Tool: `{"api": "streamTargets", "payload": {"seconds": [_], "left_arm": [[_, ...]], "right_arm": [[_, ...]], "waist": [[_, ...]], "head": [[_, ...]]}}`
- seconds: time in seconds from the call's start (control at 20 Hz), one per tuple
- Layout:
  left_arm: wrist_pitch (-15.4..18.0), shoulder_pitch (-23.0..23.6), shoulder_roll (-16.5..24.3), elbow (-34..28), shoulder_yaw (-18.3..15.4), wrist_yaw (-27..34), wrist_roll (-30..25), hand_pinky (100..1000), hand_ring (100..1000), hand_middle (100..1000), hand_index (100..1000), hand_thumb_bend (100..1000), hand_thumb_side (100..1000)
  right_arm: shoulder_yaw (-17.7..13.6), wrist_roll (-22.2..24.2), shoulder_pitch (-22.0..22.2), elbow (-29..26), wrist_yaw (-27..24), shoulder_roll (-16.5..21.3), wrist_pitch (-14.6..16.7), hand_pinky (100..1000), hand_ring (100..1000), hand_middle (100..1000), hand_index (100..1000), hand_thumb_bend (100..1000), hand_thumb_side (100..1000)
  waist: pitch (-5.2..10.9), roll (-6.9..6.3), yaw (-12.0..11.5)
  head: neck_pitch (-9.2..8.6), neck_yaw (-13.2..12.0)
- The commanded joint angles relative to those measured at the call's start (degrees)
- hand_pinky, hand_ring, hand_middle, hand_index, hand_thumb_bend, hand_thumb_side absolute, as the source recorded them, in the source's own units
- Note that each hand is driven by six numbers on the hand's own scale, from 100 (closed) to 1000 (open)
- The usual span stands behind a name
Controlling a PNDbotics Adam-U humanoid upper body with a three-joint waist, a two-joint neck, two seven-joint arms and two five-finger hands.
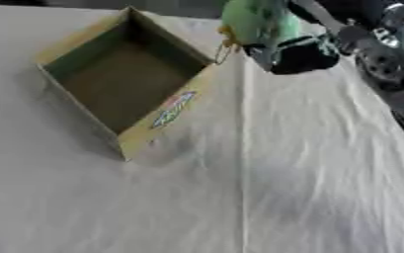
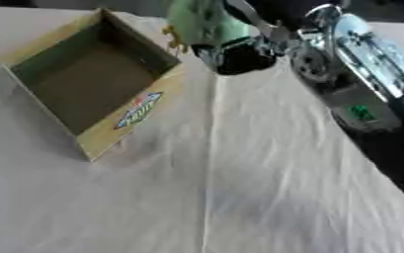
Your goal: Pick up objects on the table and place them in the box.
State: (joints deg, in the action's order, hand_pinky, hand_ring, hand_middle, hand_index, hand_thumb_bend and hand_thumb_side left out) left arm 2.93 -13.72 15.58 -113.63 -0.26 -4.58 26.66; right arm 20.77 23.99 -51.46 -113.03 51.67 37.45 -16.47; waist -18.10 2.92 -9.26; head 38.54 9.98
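An open cardboard box (image 1: 181, 101) lies askew at the upper left, its inside dark and bare. My right hand (image 1: 302, 54) comes in from the upper right and is shut on a green object (image 1: 255, 21) with a small yellow part at its left side. The green object hangs just beyond the box's right wall, above the table. The arm (image 2: 352, 74) runs down the right edge, black with silver joints. My left hand shows in neither view.
A white cloth (image 1: 308, 173) with a long vertical crease covers the table. The box carries a coloured label (image 1: 172, 109) on its near right wall. Nothing else lies on the cloth in view.
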Motion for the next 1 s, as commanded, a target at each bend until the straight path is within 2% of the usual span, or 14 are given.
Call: {"api": "streamTargets", "payload": {"seconds": [0.05, 0.25, 0.5, 0.75, 1.0], "left_arm": [[0.2, -0.9, 0.5, -1.0, -0.3, 0.1, -0.1, 355, 567, 727, 852, 100, 760], [0.2, -1.2, 0.3, -1.0, -0.2, 0.3, 0.0, 355, 567, 728, 853, 100, 759], [0.4, -1.7, 0.0, -1.0, 0.1, 0.6, -0.2, 357, 568, 729, 852, 100, 755], [1.7, -2.6, -0.3, -1.0, 0.2, 1.0, 1.0, 355, 567, 732, 851, 100, 745], [4.1, -3.6, -0.5, -1.0, 0.1, 1.7, 3.8, 355, 562, 727, 849, 100, 729]], "right_arm": [[0.8, 2.4, -8.2, 5.7, 4.4, -6.2, -1.0, 863, 803, 547, 745, 100, 267], [1.3, 0.5, -14.1, 15.8, 11.0, -15.6, -0.3, 862, 799, 544, 744, 100, 252], [1.0, -4.1, -16.3, 24.8, 18.3, -25.3, 0.8, 861, 796, 540, 742, 100, 240], [1.2, -8.0, -15.8, 31.6, 24.0, -31.3, 1.3, 860, 797, 540, 741, 100, 233], [1.2, -10.8, -15.1, 38.1, 27.4, -34.5, 1.8, 860, 799, 543, 741, 100, 233]], "waist": [[0.6, -0.28, 0.1], [0.34, -0.57, -0.3], [0.22, -0.94, -0.9], [0.03, -0.91, -1.9], [-0.27, -0.7, -3.2]], "head": [[-1.03, 0.0], [-0.96, 0.4], [-0.6, 1.9], [-0.59, 3.4], [-0.61, 4.4]]}}
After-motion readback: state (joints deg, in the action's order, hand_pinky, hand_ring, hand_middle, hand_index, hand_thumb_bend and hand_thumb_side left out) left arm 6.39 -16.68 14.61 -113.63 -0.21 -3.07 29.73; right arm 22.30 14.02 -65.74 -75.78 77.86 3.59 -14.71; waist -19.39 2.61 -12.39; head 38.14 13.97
